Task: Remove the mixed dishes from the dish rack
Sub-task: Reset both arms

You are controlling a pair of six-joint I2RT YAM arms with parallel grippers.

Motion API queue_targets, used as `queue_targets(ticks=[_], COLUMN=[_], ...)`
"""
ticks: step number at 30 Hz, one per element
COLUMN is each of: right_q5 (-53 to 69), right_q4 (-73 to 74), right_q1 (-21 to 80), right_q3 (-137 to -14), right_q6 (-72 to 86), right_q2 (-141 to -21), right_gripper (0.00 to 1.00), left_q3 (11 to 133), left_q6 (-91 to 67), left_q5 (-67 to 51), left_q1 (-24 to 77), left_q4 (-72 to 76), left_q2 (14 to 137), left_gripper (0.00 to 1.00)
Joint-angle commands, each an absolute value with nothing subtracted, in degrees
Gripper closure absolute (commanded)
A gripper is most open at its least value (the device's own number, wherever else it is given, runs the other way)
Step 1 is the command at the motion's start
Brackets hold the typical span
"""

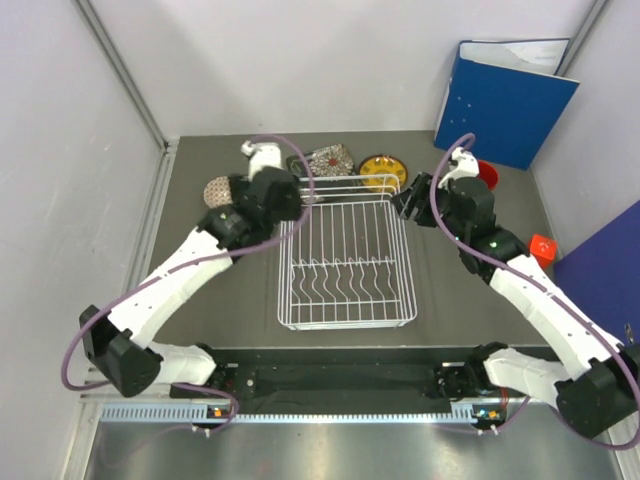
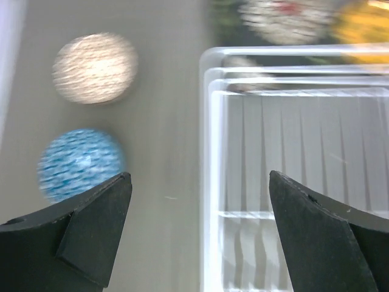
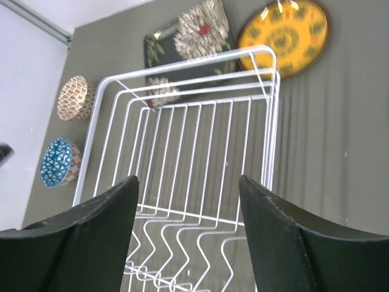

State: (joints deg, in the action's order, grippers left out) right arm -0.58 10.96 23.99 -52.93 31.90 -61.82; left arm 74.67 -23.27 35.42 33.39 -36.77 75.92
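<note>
Left tool gaping wide, holding nothing, hovering over left rim of dish rack. Right tool spread too, holding nothing, hanging above rack. Rack sitting mid-desk. Blue bowl and tan bowl sitting toward left edge. Floral plate and yellow plate lying by far edge. Red mug chilling near far right corner.

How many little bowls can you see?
2. The tan bowl sits left of the rack, by its far corner. The blue bowl sits beside it, a bit nearer. No others seem hidden.
</note>
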Motion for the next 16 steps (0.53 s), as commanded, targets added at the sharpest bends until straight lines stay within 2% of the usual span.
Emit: queue_targets(ticks=[1,6,11,16], right_q5=[-14.79,-33.89,-36.39,-37.17], right_q4=[13.44,16.78,15.83,12.93], right_q1=[32.85,44.19,45.62,46.05], right_q3=[-58.7,-59.59,-55.73,-53.0], right_q6=[25.32,20.83,22.23,22.76], right_q2=[-60.2,-60.65,-58.63,-56.61], right_gripper=[0.31,0.31,0.31,0.29], left_q3=[71.82,66.63,61.27,62.49], left_q6=[-24.68,-32.51,-32.17,-31.91], left_q5=[38.52,30.33,29.35,32.95], left_q1=[42.45,42.54,43.5,43.77], left_q4=[-31.83,-27.87,-22.16,-24.96], left_q2=[73.13,72.16,69.53,71.63], left_gripper=[0.01,0.01,0.01,0.01])
